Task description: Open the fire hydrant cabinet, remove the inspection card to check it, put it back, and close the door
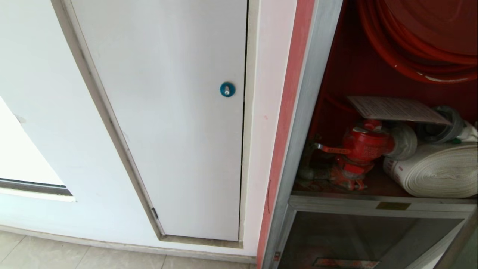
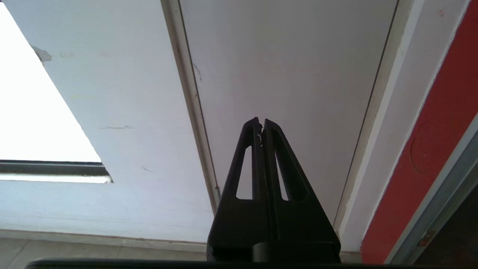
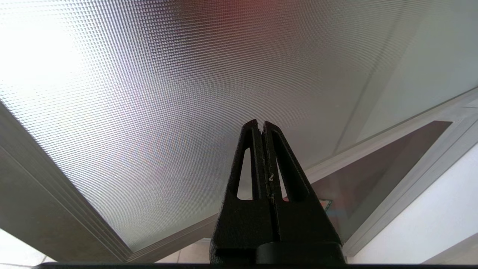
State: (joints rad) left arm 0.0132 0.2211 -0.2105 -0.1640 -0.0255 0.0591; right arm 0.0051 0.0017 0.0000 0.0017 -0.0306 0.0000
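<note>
Black left gripper [image 2: 261,123] and right gripper [image 3: 260,125] both fully closed on nothing, left facing white panel door [image 2: 291,74], right facing patterned glass [image 3: 168,93].

- We see a plain white panel door [image 1: 164,123] filling the middle of the head view, shut in its frame.
- A round blue lock [image 1: 227,89] sits near that door's right edge, above mid-height.
- A small hinge [image 1: 154,213] shows at the door's lower left.
- Pale floor tiles [image 1: 56,254] run along the bottom left.
- A bright window opening [image 1: 22,157] sits at the left edge.
</note>
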